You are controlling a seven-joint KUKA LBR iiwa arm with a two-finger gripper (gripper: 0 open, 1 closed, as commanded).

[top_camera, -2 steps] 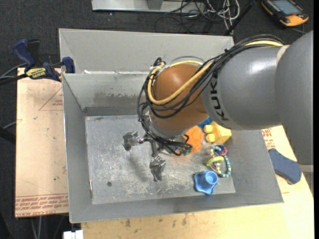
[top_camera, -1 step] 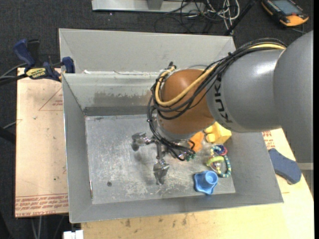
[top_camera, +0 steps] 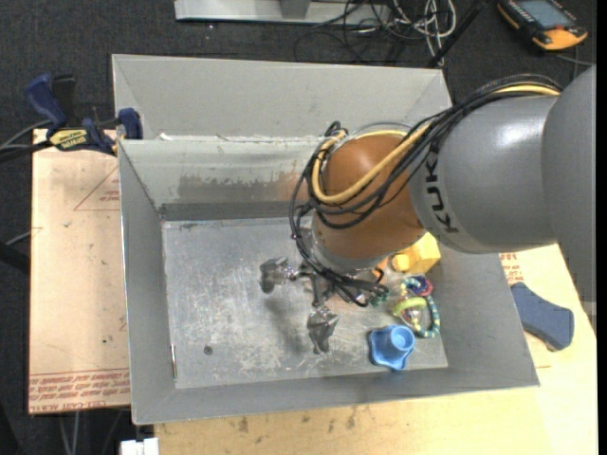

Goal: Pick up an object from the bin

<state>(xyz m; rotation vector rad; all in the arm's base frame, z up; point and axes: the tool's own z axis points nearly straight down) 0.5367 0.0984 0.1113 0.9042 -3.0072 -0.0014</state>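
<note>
Blue plastic cup-shaped piece [top_camera: 391,346] lies in the front right corner of the scuffed grey metal bin [top_camera: 218,301], beside a multicoloured beaded ring [top_camera: 419,309] and a yellow block [top_camera: 424,251]. We record the gripper [top_camera: 299,301] just left of it, fingers spread apart. Cables [top_camera: 417,8] cross the dark floor behind.

A small heap [top_camera: 410,303] lies in the bin's [top_camera: 218,335] near-right corner, just right of the tool [top_camera: 302,301].

Grey KUKA arm [top_camera: 512,178], orange wrist cover [top_camera: 365,202]

Black "KUKA" brand lettering, on the grey arm [top_camera: 503,173] (letters running sideways), beside its orange cover [top_camera: 365,192]
</note>
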